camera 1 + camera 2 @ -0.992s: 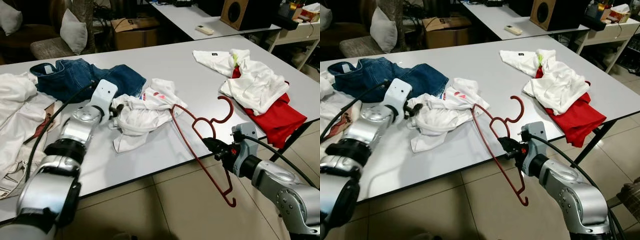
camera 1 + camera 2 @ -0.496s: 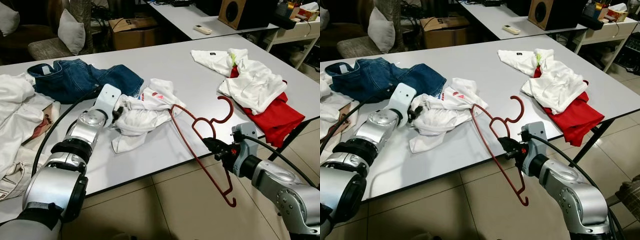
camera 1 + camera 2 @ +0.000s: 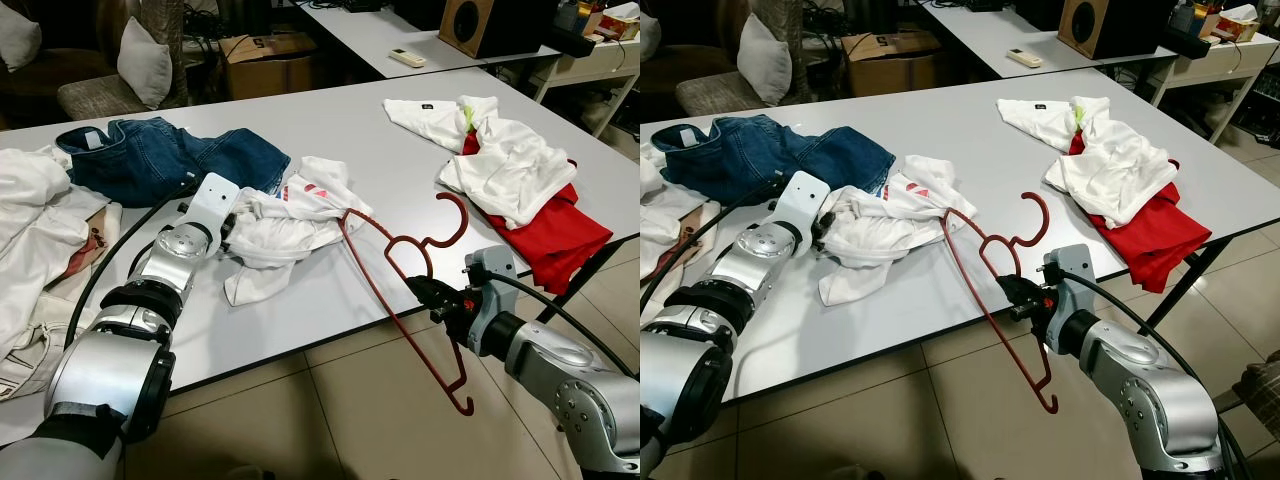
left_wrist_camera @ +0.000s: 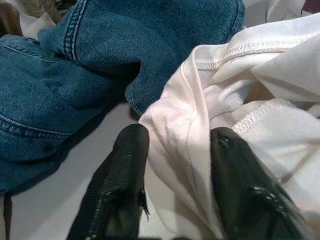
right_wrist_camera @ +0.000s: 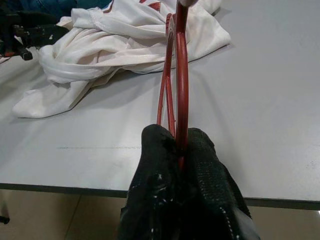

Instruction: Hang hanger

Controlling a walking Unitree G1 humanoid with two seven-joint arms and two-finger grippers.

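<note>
Carefully: right gripper (image 5: 178, 150) stays clamped on the thin red wire hanger (image 3: 400, 270); left gripper (image 4: 172, 165), at nine o'clock, straddles the crumpled white shirt's (image 3: 280, 225) hem, should pinch, then thread.

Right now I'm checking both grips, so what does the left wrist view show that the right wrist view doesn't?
Left wrist view: the left gripper with its fingers apart around a fold of the white T-shirt, beside the blue jeans.

Right wrist view: the right gripper shut on the red hanger, whose far end reaches the shirt, at the table edge with the floor below.

Both: the same white T-shirt lying crumpled on the grey table.
</note>
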